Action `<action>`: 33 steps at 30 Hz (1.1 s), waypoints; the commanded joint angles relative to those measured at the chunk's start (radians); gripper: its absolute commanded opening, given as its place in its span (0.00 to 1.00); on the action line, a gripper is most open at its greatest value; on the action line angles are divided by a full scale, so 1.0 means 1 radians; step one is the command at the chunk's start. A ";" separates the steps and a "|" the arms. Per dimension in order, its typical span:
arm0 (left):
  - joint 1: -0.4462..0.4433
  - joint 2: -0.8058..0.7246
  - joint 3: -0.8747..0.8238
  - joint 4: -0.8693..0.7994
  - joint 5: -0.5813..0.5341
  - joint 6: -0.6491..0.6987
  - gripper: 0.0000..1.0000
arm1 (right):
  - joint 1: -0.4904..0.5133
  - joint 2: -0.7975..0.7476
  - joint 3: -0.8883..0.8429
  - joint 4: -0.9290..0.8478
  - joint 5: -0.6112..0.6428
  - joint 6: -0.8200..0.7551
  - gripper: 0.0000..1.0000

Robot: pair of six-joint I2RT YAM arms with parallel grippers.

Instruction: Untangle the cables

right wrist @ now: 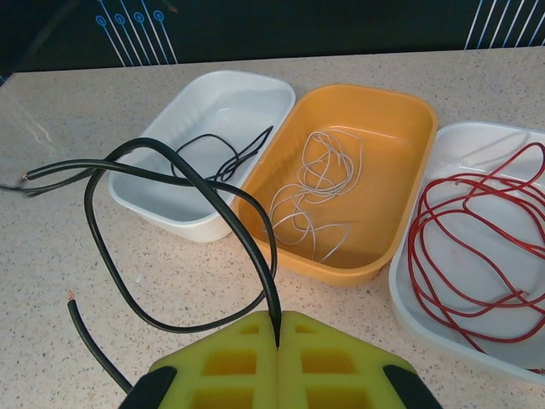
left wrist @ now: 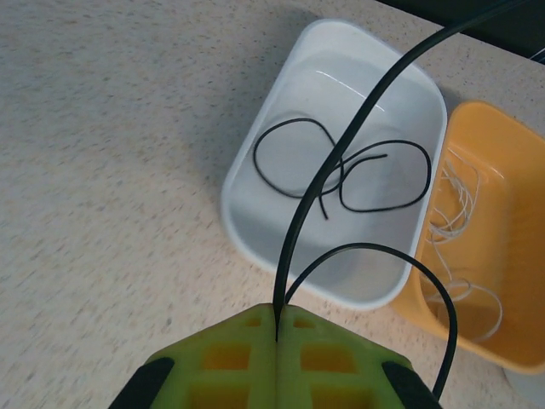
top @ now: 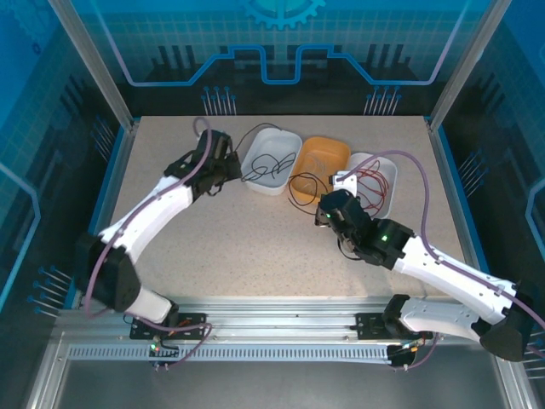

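The speckled table is the biggest thing, and it fills the middle of the top view. Two white arms lie over it. The left arm goes up from the lower left, and the right arm comes in from the lower right.

Three trays sit side by side near the top of the table, and they touch. The left white tray is first, the orange tray is in the middle, and the right white tray is last.

The left claw is just beside the left white tray. In its own view, at the bottom, its green pads are pressed together on a thin black cable that curves up over the tray.

The right claw is just below the orange tray. Its green pads are clenched on a black cable too, and this one makes a big loop over the table at the left of that view. I cannot tell if both claws have the same cable.

More black loops lie in the left white tray. Thin white cables lie in the orange tray. Red cables lie curled in the right white tray.
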 commanded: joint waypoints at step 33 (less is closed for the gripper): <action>0.011 0.344 0.267 0.089 -0.032 0.086 0.56 | -0.005 0.064 0.060 0.031 -0.043 -0.034 0.00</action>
